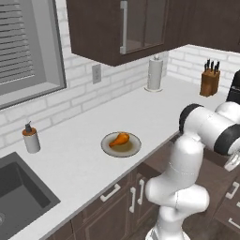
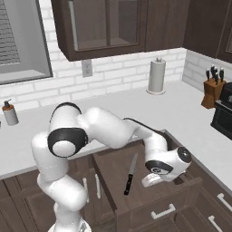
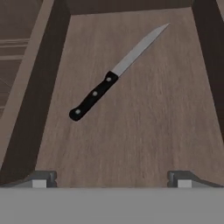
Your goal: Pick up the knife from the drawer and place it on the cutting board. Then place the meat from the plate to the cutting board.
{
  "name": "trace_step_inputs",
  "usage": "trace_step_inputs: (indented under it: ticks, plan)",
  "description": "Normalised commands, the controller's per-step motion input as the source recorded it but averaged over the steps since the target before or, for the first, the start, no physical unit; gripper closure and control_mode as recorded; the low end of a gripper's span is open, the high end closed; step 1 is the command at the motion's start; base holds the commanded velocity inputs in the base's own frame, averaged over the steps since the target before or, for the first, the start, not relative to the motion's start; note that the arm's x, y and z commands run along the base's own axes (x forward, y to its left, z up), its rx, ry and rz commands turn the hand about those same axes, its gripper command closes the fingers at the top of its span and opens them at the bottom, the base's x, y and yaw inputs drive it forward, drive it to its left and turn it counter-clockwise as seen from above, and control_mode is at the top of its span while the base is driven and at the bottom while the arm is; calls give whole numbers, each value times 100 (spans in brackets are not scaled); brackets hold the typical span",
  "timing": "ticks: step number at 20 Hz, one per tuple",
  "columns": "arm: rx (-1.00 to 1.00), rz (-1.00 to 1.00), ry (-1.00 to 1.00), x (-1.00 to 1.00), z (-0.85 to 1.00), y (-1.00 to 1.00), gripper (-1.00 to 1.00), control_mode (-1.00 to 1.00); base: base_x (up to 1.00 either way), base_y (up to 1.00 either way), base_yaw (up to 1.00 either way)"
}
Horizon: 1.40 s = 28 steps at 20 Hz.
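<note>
the end effector is released, its two tips spread wide at the bottom of the hand view with nothing between them, looking down into the open drawer. in the right base view it sits low and right of centre, over the drawer. the knife lies flat on the drawer floor, apart from the tips, black handle toward the lower left of the hand view and blade pointing to the upper right; in the right base view the knife lies left of the hand. on the white table at the centre of the left base view, the meat rests on the plate. a knife block stands at the upper right, a paper towel roll left of it, a soap dispenser at the left.
</note>
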Motion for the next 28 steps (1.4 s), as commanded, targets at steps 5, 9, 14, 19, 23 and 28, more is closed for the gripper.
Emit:
trace_step_inputs:
  ticks: [5, 9, 14, 19, 23, 28]
  plan:
    - [-1, 0, -8, 30, 57, 100, -100, -100, 0, 0, 0]
    - [-7, -4, 10, 27, -17, 73, -100, -100, 0, 0, 0]
    - [0, -14, 3, 20, -5, 39, -100, -100, 0, 0, 0]
    - [0, -40, 3, 20, 0, 0, -100, -100, 0, 0, 0]
    - [0, -24, 12, 41, -12, 2, -100, -100, 0, 0, 0]
    - [0, -7, 16, 20, -20, 0, -100, -100, 0, 0, 0]
